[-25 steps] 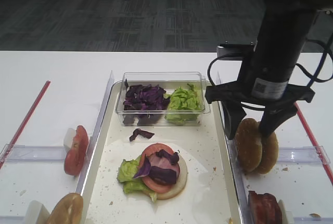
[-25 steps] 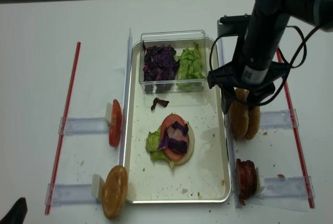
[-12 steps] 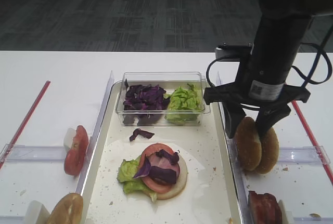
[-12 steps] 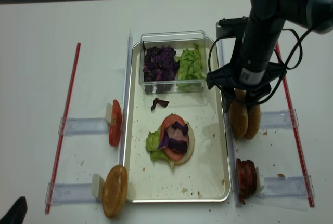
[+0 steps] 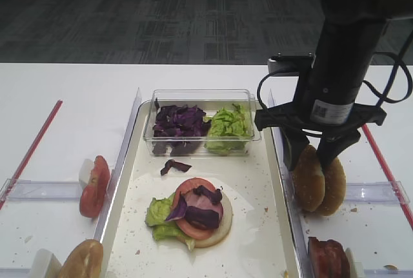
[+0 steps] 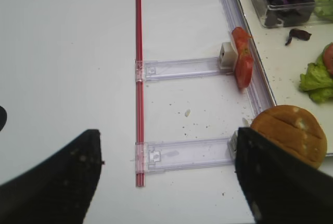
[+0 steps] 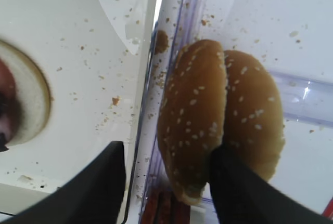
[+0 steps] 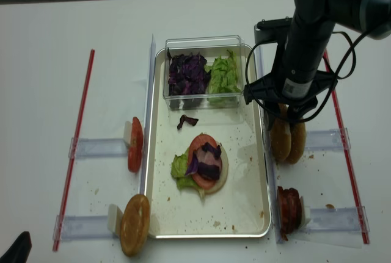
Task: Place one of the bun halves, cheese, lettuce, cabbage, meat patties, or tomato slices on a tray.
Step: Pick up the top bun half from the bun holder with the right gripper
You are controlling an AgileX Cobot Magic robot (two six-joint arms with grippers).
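Two sesame bun halves stand on edge in a clear rail just right of the tray. My right gripper reaches down over the left bun half. One finger sits in the seam between the two halves. The other finger hangs left of the bun, apart from it, so the jaws are open. On the tray lies a pale bun bottom stacked with lettuce, a tomato slice and cabbage. My left gripper is open over bare table. No cheese is in view.
A clear tub at the tray's far end holds purple cabbage and lettuce. Tomato slices and a seedless bun stand left of the tray, meat patties right. Red strips line the sides.
My right gripper's jaws have narrowed around the left bun half and the fingers have sunk slightly lower beside it. The buns and left arm have not moved.
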